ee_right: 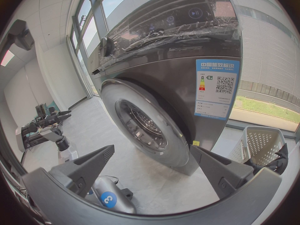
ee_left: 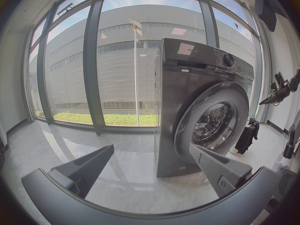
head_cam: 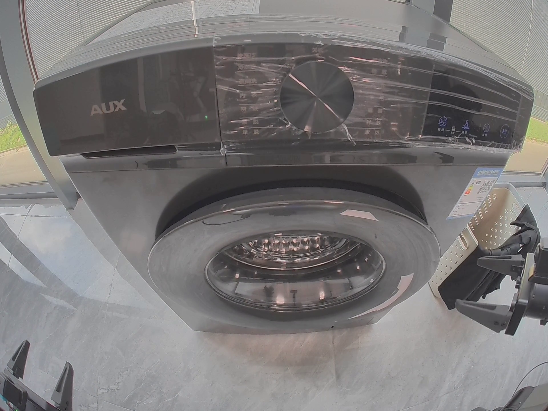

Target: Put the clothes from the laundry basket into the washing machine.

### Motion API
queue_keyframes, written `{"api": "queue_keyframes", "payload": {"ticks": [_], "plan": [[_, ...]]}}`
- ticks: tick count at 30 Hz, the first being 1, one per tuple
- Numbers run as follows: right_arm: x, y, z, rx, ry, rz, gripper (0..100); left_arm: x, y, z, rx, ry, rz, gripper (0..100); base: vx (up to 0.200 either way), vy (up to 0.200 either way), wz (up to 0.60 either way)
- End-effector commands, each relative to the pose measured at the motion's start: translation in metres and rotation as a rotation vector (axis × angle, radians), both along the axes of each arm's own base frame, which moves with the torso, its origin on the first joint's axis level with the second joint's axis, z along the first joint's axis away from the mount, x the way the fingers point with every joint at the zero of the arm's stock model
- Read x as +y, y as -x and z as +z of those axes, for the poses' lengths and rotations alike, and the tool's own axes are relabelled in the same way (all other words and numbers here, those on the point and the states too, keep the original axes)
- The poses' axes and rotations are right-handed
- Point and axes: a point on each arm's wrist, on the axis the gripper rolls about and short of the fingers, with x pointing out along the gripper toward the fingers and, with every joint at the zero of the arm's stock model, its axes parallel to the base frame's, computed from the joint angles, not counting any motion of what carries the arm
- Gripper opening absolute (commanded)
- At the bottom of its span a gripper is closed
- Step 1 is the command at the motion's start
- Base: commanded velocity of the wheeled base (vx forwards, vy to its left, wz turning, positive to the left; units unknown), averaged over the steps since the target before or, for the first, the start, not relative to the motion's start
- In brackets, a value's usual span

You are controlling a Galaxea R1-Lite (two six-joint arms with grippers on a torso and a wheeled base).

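Note:
The grey washing machine (head_cam: 274,161) stands in front of me, and its round glass door (head_cam: 294,269) looks shut. To its right a white laundry basket (head_cam: 496,218) sits on the floor with black clothes (head_cam: 525,229) draped over its rim. My right gripper (head_cam: 468,283) hangs open just in front of the basket, level with the clothes and holding nothing. In the right wrist view the open fingers (ee_right: 93,160) frame the door (ee_right: 143,125), with the basket (ee_right: 262,138) and clothes (ee_right: 276,163) beside them. My left gripper (head_cam: 45,356) is open and low at the near left.
Glossy marble floor (head_cam: 142,338) stretches around the machine. Tall windows and a slanted grey column (head_cam: 34,121) stand behind it to the left. A white energy label (head_cam: 479,192) sticks to the machine's front right corner.

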Motion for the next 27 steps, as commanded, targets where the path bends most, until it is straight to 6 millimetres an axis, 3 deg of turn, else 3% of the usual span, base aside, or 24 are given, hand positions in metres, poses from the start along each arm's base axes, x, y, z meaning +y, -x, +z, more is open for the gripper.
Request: {"api": "queue_keyframes", "payload": {"ticks": [1,8,27], "plan": [[0.007,-0.026,-0.004,0.043,0.020,-0.027,100,0.000,0.000,-0.004,-0.002,0.000,0.000,100,0.000,0.000,0.00],[0.011,-0.042,0.001,0.046,0.018,-0.036,100,0.000,0.000,-0.004,-0.002,0.000,0.000,100,0.000,0.000,0.00],[0.031,-0.073,-0.014,0.102,-0.010,0.002,100,0.000,0.000,-0.004,-0.002,0.003,0.000,100,0.000,0.000,0.00]]}}
